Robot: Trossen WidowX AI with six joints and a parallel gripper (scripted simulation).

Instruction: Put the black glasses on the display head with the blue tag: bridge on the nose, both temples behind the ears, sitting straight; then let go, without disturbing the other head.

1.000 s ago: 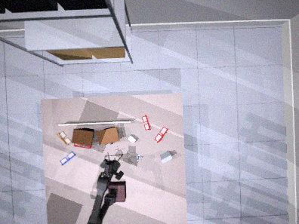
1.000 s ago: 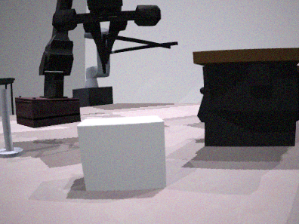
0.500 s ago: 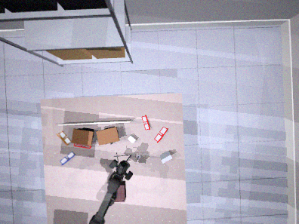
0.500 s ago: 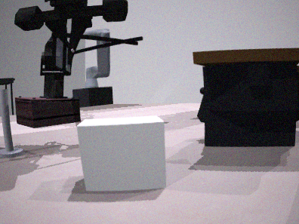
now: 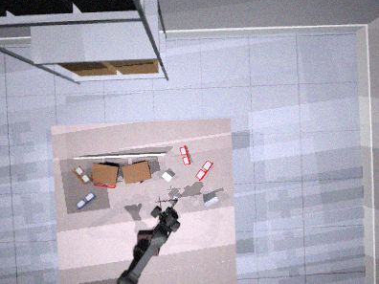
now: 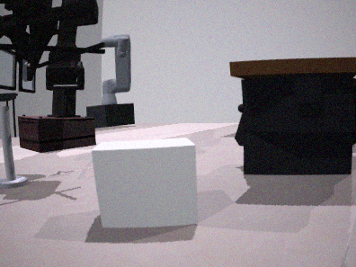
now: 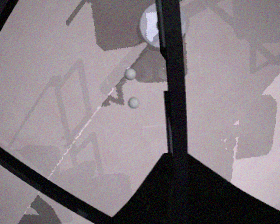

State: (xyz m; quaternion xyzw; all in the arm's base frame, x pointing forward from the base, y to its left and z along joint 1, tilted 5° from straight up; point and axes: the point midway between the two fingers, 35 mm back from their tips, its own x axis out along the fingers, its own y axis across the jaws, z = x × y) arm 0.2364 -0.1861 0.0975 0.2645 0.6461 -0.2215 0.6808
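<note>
My gripper point(image 5: 171, 209) point(image 6: 31, 75) is shut on the black glasses point(image 5: 167, 201) point(image 6: 95, 49) point(image 7: 176, 75) and holds them in the air near the round stand. In the wrist view a dark bar of the frame runs upright and two pale nose pads show left of it. One black head point(image 6: 297, 125) with a brown top shows in profile in the exterior view, its nose to the left, apart from the glasses. From above, two brown-topped heads point(image 5: 105, 173) point(image 5: 136, 171) stand side by side; the left one has red glasses point(image 5: 104, 185) at its front edge. I see no blue tag.
The stand point(image 6: 7, 143) point(image 7: 150, 27) has a round base. A white block point(image 5: 167, 175) point(image 6: 146, 183) stands beside the right head, and a grey-white block point(image 5: 211, 198) lies further right. Red glasses point(image 5: 185, 155) point(image 5: 204, 170), orange glasses point(image 5: 81, 174) and blue glasses point(image 5: 86, 201) lie around. A thin panel point(image 5: 120, 156) stands behind the heads.
</note>
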